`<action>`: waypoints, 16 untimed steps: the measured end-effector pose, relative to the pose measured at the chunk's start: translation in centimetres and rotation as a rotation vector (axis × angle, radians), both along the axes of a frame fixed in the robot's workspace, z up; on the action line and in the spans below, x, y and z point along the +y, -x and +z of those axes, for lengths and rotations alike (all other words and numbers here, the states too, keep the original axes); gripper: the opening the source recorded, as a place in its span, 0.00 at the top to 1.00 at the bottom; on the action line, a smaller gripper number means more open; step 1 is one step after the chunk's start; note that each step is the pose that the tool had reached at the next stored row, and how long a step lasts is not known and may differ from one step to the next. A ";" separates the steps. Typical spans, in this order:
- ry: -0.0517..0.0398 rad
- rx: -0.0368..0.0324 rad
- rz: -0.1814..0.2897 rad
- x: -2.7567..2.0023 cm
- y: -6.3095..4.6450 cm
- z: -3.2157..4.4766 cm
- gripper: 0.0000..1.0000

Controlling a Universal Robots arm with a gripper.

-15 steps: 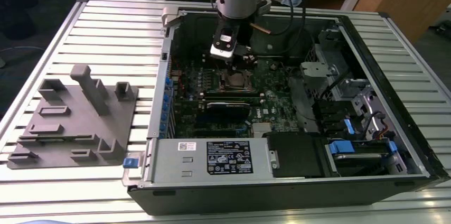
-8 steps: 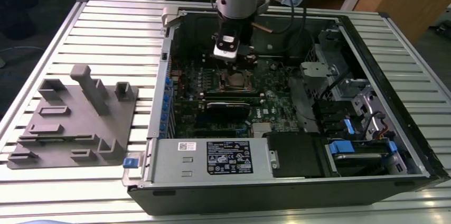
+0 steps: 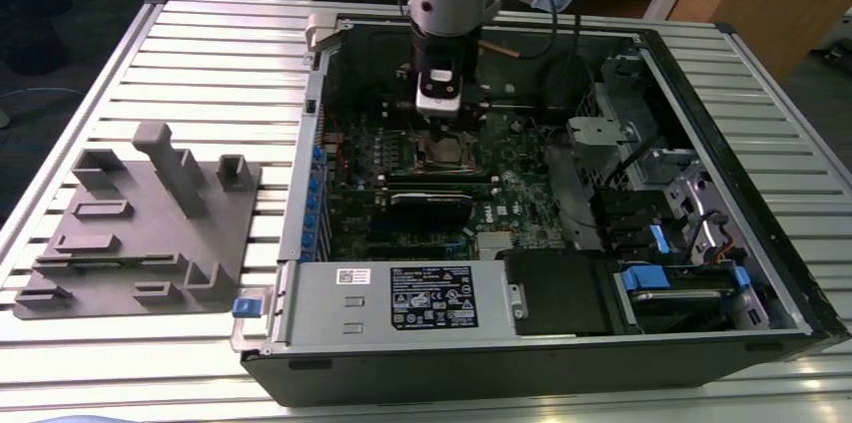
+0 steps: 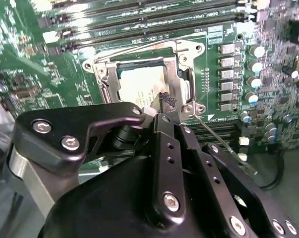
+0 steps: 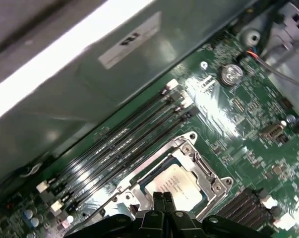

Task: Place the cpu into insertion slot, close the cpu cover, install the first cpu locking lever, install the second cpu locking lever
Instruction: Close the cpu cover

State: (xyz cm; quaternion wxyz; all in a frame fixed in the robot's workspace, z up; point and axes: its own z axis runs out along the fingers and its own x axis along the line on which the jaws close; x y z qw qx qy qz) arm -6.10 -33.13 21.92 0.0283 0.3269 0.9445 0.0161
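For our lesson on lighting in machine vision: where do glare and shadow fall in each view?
Exterior view: shade inside the computer case, the slatted table bright. Second wrist view: glare streaks the memory slots. First wrist view: a glare band crosses the case wall; the cpu gleams.

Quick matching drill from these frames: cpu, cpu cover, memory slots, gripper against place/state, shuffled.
1. cpu
2. cpu cover
3. memory slots
4. gripper

A. long black rows alongside the cover
B. shut, tips by the cover's rim
C. lying under the frame, grey top showing through the cut-out
D. silver frame lying flat around the cpu

Pairs: 1-C, 2-D, 3-A, 4-B
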 end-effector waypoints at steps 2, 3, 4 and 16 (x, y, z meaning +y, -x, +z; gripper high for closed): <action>0.0000 0.0000 0.031 0.00 0.0 -0.01 0.89; 0.0000 0.0000 0.047 0.00 0.0 -0.02 0.89; 0.0000 0.0000 0.064 0.00 0.0 -0.02 0.89; -0.0001 -0.0001 0.282 0.00 0.0 -0.15 0.89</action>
